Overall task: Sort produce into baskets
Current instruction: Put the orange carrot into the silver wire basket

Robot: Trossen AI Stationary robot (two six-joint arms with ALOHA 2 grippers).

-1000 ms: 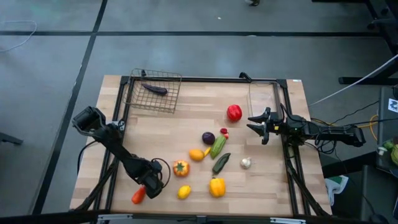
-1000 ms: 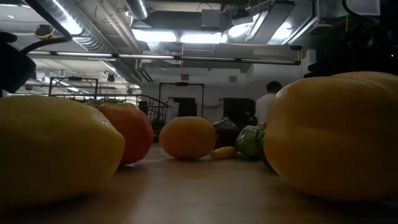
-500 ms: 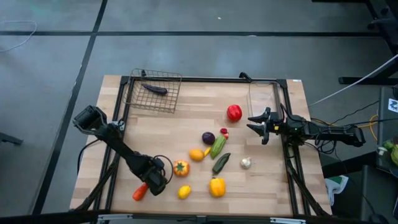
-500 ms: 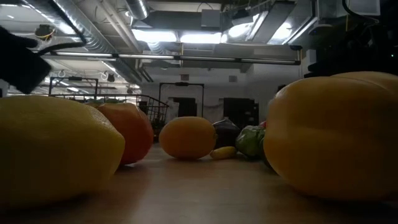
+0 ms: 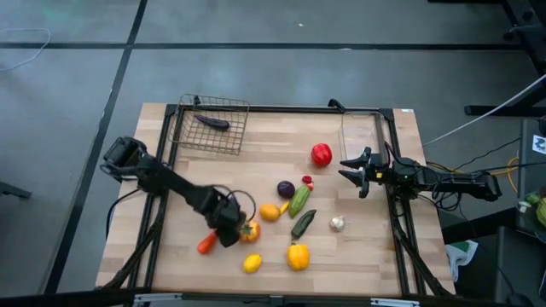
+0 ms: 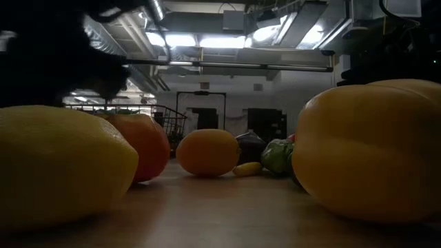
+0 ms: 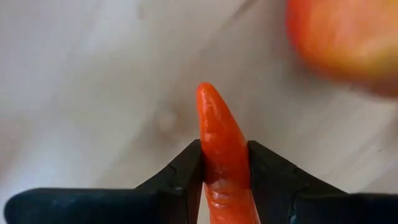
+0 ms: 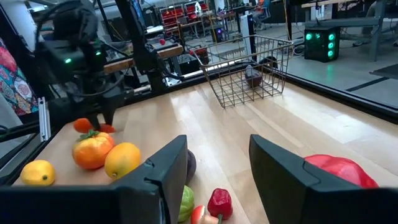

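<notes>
Between my left end effector's [image 7: 225, 171] fingers [image 7: 177, 174] sat the orange carrot [image 7: 221, 149], clamped above the tabletop [image 5: 256, 166], an orange tomato [image 5: 249, 230] just beside; my right end effector [image 5: 351, 173] waited wide.

No text, label, brand, number or sign could be read anywhere in these views, neither on the tabletop nor in the room beyond.
</notes>
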